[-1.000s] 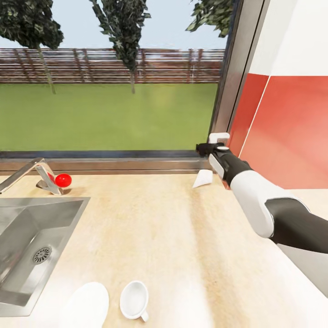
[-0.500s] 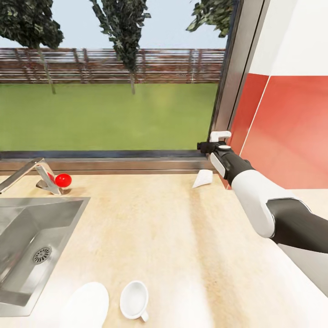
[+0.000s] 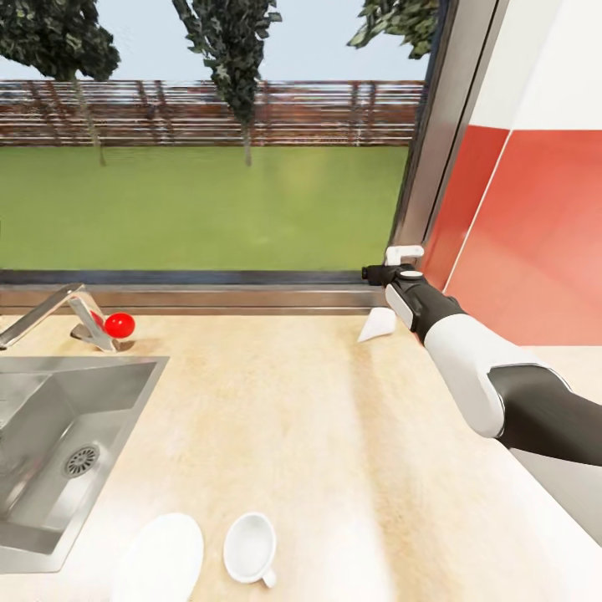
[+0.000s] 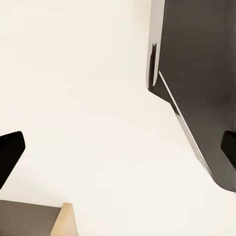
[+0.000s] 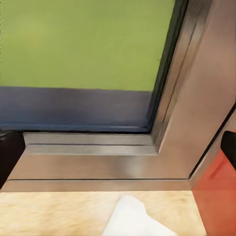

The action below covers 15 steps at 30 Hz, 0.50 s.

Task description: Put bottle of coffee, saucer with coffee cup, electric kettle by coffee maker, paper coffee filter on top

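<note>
Countertop [image 3: 334, 468]: a pale, wood-grained slab runs from the window sill toward the robot, with a steel sink [image 3: 58, 451] sunk into its left side.
Window [image 3: 209, 167]: a wide pane behind the counter looks onto grass, trees and a fence; a red wall panel [image 3: 518, 242] meets its frame at the right.
Right arm: reaches forward along the counter's right side, with the right gripper [image 3: 378, 272] raised by the window's lower corner, above the filter. In the right wrist view its dark fingertips [image 5: 10, 160] sit wide apart at the frame's edges, released, with nothing between them.
Left gripper [image 4: 118, 152]: fingertips likewise spread and empty, facing a blank white surface and a dark panel.
Saucer [image 3: 159, 556]: lies flat at the near edge, just beside the cup.
Coffee cup [image 3: 249, 548]: sits to the saucer's right, on the counter, not on the saucer, mouth toward the camera, handle nearest the robot.
Paper coffee filter [image 3: 376, 323]: a white cone lies on its side near the sill, long axis slanting, tip toward the near left, wider end toward the gripper.
Faucet [image 3: 58, 313]: a red knob [image 3: 119, 323] sits at its base.
</note>
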### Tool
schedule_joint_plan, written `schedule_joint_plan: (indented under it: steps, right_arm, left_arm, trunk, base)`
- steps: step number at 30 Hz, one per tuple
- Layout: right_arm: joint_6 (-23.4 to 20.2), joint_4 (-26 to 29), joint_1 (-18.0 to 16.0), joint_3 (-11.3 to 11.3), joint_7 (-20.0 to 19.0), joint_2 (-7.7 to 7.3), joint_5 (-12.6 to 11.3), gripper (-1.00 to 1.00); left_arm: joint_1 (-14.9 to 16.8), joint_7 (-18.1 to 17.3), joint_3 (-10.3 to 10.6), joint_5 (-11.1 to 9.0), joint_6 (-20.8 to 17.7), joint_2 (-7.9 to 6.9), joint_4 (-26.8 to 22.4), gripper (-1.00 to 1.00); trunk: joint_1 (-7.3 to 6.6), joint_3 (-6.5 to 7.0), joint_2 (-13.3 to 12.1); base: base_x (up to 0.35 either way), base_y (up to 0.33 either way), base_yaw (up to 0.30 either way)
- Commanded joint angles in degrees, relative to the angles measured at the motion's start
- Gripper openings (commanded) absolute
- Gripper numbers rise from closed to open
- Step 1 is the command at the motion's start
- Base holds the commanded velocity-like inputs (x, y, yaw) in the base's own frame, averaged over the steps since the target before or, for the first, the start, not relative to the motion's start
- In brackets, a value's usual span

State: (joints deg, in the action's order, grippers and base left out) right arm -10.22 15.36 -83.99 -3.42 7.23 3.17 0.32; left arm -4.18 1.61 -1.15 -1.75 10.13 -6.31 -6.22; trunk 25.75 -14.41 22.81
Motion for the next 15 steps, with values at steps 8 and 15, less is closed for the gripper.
schedule_joint_plan:
  steps: [8, 15]
  right_arm:
    - [-0.4, 0.1, 0.0, -0.3, 0.3, -0.14, 0.0, 1.00]
    - [-0.3, 0.1, 0.0, -0.3, 0.4, -0.10, -0.1, 1.00]
  left_arm:
    - [0.0, 0.0, -0.1, -0.2, 0.1, 0.00, -0.1, 1.00]
    - [0.0, 0.0, -0.1, -0.2, 0.1, -0.01, -0.1, 1.00]
  trunk:
    - [0.03, -0.80, 0.1]
    - [0.03, -1.08, 0.1]
  base:
    - [0.000, 0.000, 0.008]
    - [0.000, 0.000, -0.069]
